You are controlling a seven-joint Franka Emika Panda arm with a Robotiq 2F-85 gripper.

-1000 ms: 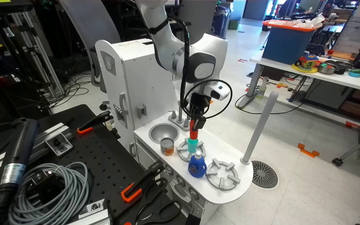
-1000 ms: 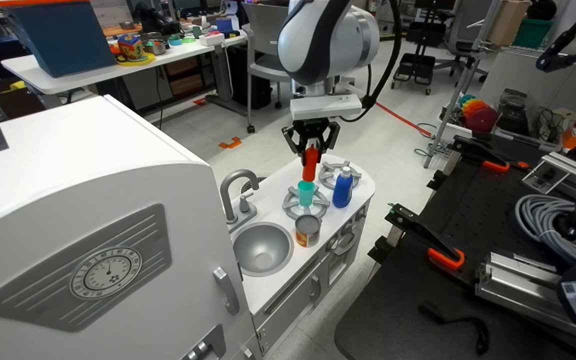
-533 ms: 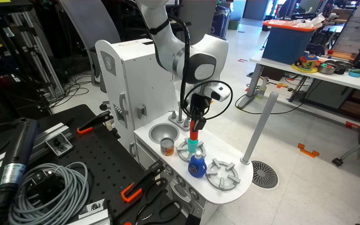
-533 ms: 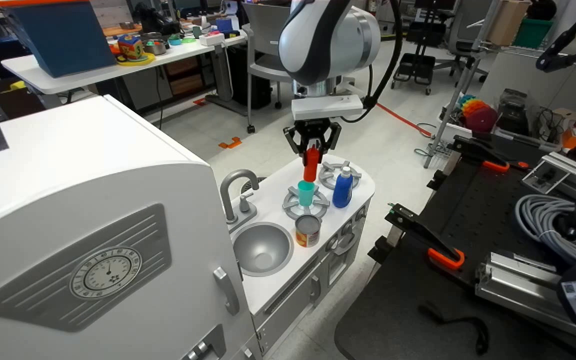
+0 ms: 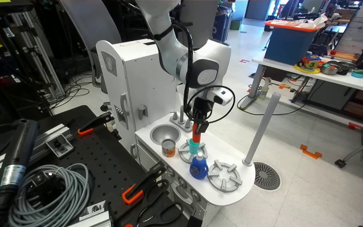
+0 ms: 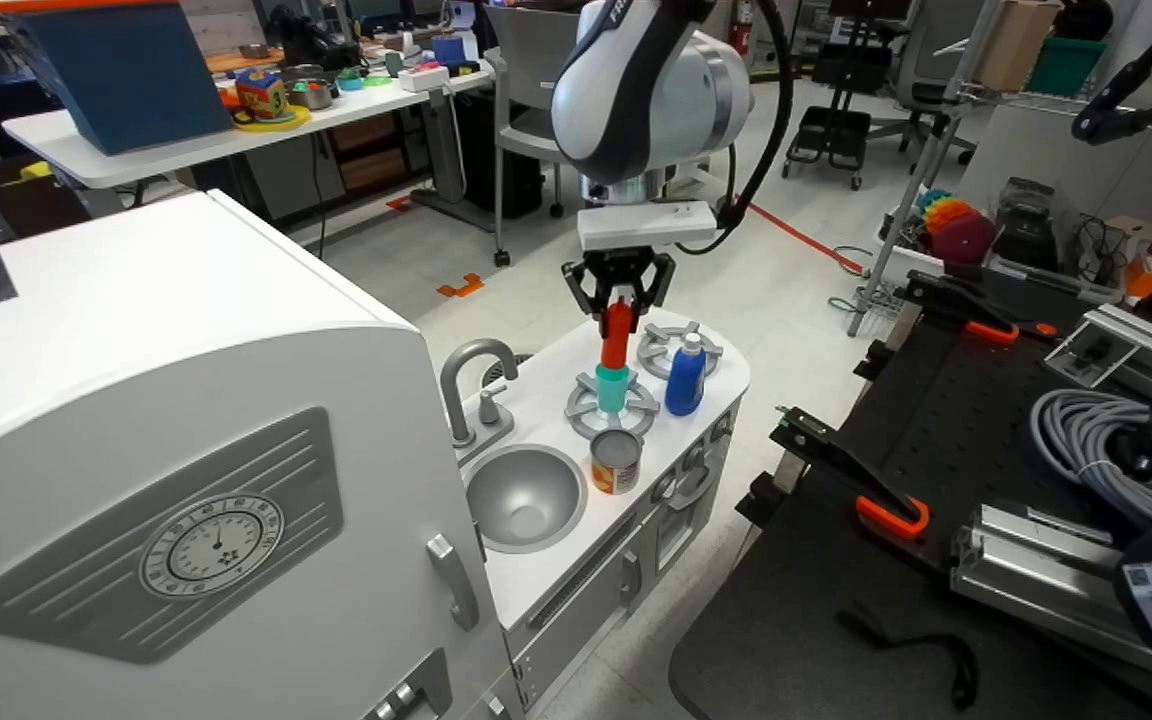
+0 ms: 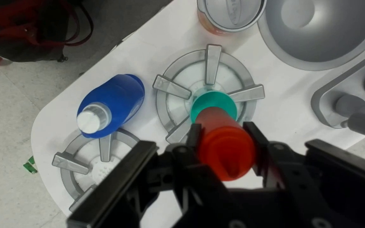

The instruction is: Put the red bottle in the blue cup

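My gripper (image 6: 619,320) is shut on the red bottle (image 6: 615,345) and holds it nearly upright, slightly tilted, above the near burner. The blue cup (image 6: 611,392), turquoise in colour, stands upright on that burner directly under the bottle. The gripper (image 5: 200,126), bottle (image 5: 196,136) and cup (image 5: 193,148) also show in this exterior view. In the wrist view the bottle (image 7: 227,152) sits between both fingertips (image 7: 221,126). Its lower end covers part of the opening of the cup (image 7: 212,99). I cannot tell whether that end is inside the rim or just above it.
A blue detergent bottle (image 7: 116,101) with a white cap stands beside the cup's burner. An open tin can (image 6: 616,462) stands between burner and sink (image 6: 526,500). The faucet (image 6: 476,365) rises behind the sink. A grey post (image 5: 262,129) stands at the counter's end.
My gripper has moved down a little with the red bottle. The bottle's lower end has come to the level of the cup's rim. The cup has not moved.
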